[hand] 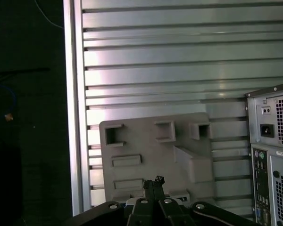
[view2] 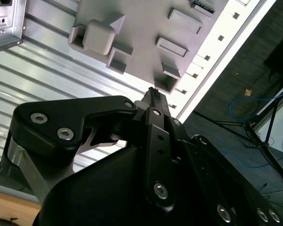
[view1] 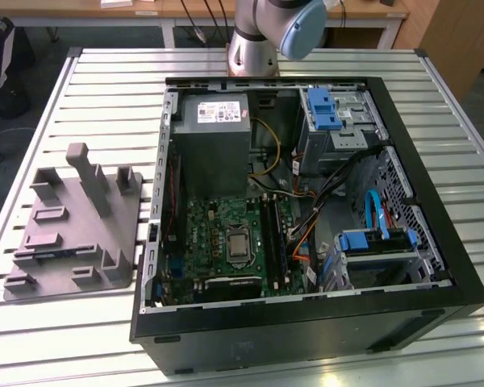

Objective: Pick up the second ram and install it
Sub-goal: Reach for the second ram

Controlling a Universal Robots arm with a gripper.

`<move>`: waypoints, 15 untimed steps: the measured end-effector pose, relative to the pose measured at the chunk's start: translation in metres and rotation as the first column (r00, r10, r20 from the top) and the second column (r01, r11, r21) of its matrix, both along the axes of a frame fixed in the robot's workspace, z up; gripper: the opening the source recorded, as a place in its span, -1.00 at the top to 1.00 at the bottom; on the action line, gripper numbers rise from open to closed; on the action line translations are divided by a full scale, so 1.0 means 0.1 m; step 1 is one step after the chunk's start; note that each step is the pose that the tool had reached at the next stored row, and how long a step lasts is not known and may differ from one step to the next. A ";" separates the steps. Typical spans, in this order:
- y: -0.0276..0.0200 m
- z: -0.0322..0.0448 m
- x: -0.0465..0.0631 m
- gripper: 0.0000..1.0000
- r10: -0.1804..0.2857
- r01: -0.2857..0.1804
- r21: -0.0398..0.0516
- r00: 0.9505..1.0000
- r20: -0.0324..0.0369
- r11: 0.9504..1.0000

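In both wrist views my gripper (view2: 153, 94) (hand: 154, 181) hangs well above the grey fixture block (view2: 146, 33) (hand: 155, 150). Its fingertips are pressed together, with nothing visible between them. The fixture block (view1: 73, 230) lies on the slatted table at the exterior view's left, beside the open computer case (view1: 306, 210). A thin dark strip (view1: 52, 255) sits in a long slot near the block's front; I cannot tell whether it is the second ram. On the green motherboard (view1: 218, 226), long dark memory slots (view1: 274, 238) run beside the processor socket; what fills them is unclear.
The arm's base (view1: 254, 44) stands behind the case. Inside the case are a grey power supply (view1: 214, 129), blue drive brackets (view1: 323, 109) and loose cables (view1: 306, 218). The table's edge (hand: 75, 117) borders dark floor. The case's rear panel (hand: 273, 155) is near the block.
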State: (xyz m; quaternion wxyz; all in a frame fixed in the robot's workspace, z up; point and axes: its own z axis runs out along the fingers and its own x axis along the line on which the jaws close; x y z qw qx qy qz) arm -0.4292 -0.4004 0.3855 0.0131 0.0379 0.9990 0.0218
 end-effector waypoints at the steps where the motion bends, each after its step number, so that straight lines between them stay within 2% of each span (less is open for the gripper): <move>1: -0.005 -0.010 0.00 0.80 0.000 0.000 0.000 1.000 0.000 1.000; 15: -0.021 -0.056 0.00 0.80 0.000 0.000 0.000 1.000 0.000 1.000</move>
